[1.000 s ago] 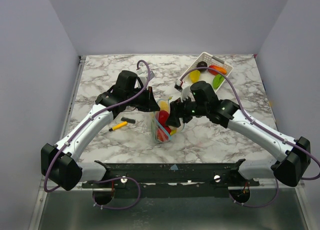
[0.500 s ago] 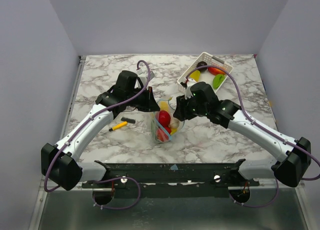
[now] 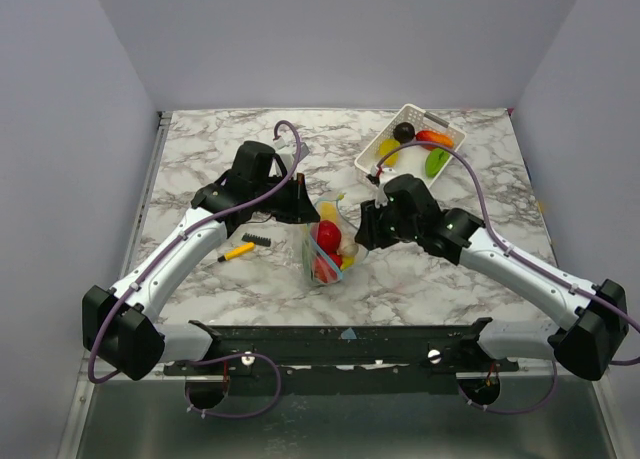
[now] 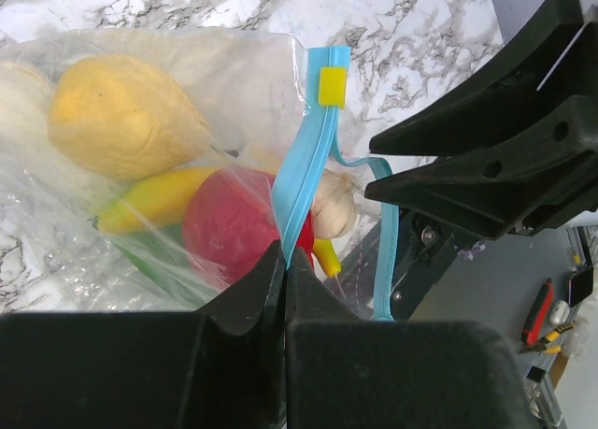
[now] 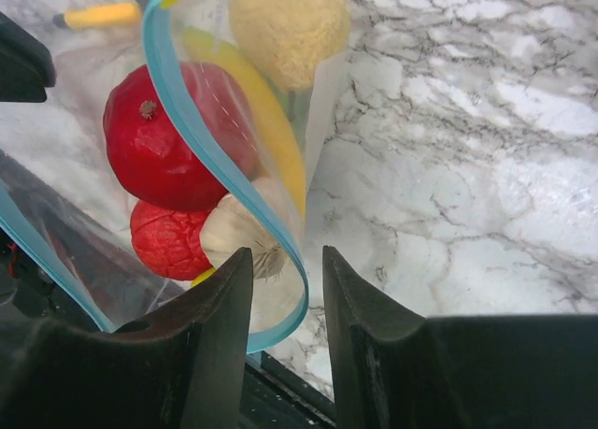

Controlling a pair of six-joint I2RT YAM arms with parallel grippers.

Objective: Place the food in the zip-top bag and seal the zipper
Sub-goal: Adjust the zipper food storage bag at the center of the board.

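The zip-top bag (image 3: pixel 325 247) stands at the table's middle. Its mouth is held up by my left gripper (image 3: pixel 308 217), which is shut on the light blue zipper (image 4: pixel 308 158) just below the yellow slider (image 4: pixel 332 85). In the left wrist view that gripper (image 4: pixel 285 256) pinches the strip. Food in the bag: a yellow lemon (image 5: pixel 290 22), a red pomegranate (image 5: pixel 168 135), a smaller red fruit (image 5: pixel 168 237), a white garlic (image 5: pixel 238 237) and a banana. My right gripper (image 3: pixel 358 229) sits at the bag's right side. Its jaws (image 5: pixel 286 256) stand apart, and the zipper's loop (image 5: pixel 201 139) curves between them untouched.
A white basket (image 3: pixel 380 136) at the back right holds more food: a dark purple piece (image 3: pixel 404 131), a red-orange one (image 3: pixel 433 138), a green one (image 3: pixel 436 162) and a yellow one (image 3: pixel 389 151). A yellow-and-black pen-like tool (image 3: pixel 240 249) lies left of the bag.
My right gripper has drawn back to the right from the bag's mouth and its jaws have narrowed. The red pomegranate now lies on top inside the bag. The left arm has stayed put.
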